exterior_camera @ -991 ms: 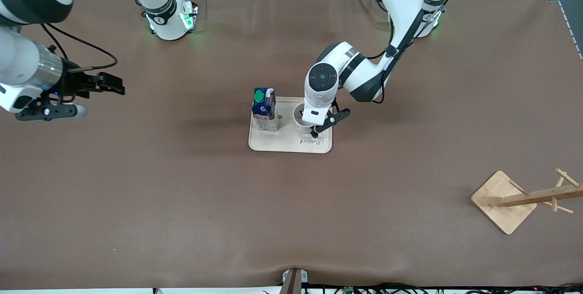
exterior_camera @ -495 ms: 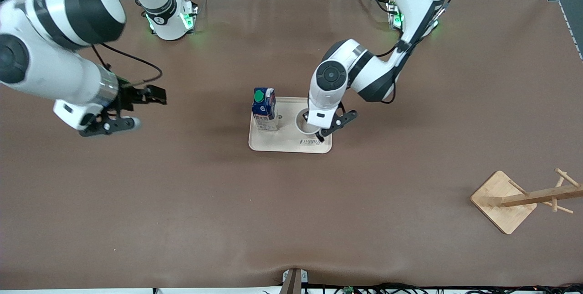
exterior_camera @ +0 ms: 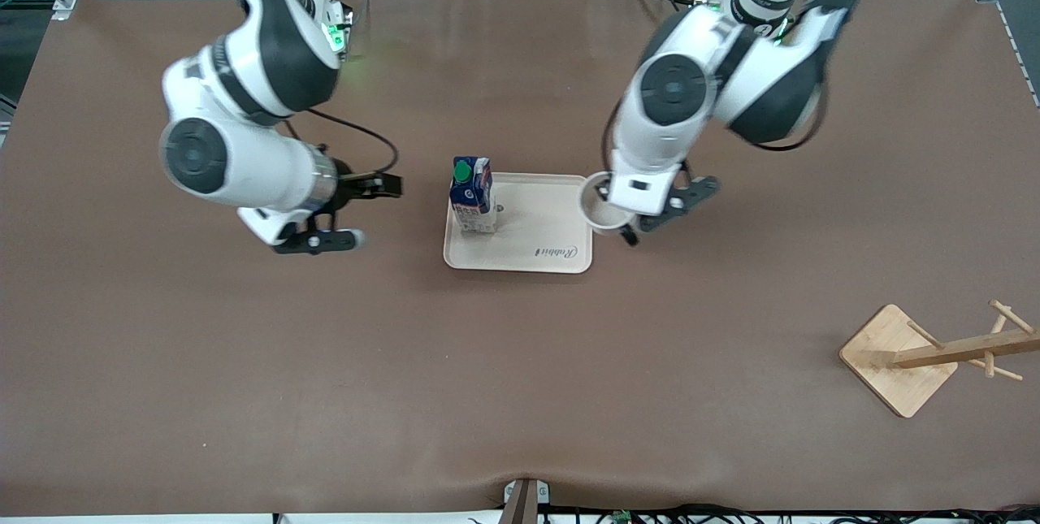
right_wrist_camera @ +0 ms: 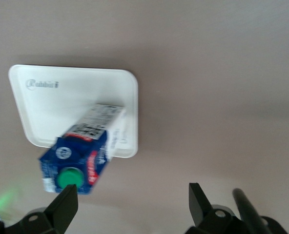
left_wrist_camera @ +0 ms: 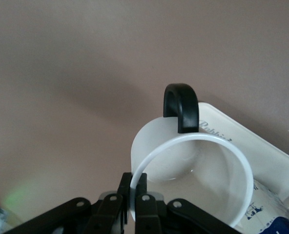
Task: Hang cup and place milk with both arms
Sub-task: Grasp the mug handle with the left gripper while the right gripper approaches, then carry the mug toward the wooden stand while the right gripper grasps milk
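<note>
Left gripper (exterior_camera: 630,225) is pinching the cup (exterior_camera: 600,204) by its rim over the tray (exterior_camera: 520,252) edge, risking slip, while right gripper (exterior_camera: 355,211), spread, is nearing the milk (exterior_camera: 472,195) at the tray corner.

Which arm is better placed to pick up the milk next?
Right. Its claw is open beside the milk on the tray; the left claw is shut on the cup.
</note>
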Robot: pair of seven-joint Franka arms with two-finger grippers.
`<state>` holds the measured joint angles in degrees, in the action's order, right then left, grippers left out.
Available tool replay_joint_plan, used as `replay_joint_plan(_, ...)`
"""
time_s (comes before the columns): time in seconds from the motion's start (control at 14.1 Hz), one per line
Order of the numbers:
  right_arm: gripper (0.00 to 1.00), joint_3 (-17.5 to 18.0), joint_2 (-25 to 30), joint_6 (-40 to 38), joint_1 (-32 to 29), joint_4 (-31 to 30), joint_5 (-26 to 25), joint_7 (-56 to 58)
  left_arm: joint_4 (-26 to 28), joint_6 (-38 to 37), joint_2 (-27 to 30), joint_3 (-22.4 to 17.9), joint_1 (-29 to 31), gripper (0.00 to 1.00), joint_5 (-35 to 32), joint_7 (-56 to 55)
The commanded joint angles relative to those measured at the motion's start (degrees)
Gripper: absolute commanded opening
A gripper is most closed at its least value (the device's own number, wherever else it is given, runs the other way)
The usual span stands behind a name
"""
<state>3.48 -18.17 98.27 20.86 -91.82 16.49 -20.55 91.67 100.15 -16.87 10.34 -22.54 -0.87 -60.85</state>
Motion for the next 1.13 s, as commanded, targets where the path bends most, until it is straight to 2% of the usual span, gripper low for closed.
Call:
replay_joint_plan(0.0,1.00,-0.6,0.5,4.7,4.5,-3.0,1.8,-5.9,-0.9,-2.6,3.5,0.3,6.9,0.00,-0.4,7.7)
replay_joint_plan(0.35,1.00,-0.7,0.6,15.0,11.0,-9.3,1.2,-13.5,-4.9,-8.9,4.2,0.1,15.0,0.00,-0.6,20.7)
replay_joint_plan(0.64,1.00,-0.7,0.6,16.7,13.0,-11.0,1.1,-14.7,-6.0,-9.4,4.2,0.0,20.9,0.00,-2.5,31.9)
replay_joint_plan(0.85,1.00,-0.8,0.6,19.3,14.0,-12.9,1.1,-14.8,-6.1,-9.3,4.0,0.1,23.8,0.00,-6.5,39.6)
replay_joint_plan(0.99,1.00,-0.8,0.8,22.6,15.0,-15.3,0.9,-17.8,-7.6,-9.3,3.8,0.1,26.5,0.00,-6.9,46.7)
replay_joint_plan(1.06,0.95,-0.8,0.9,25.1,16.1,-16.0,0.8,-21.2,-8.3,-9.3,3.7,0.1,28.0,0.00,-6.9,50.0)
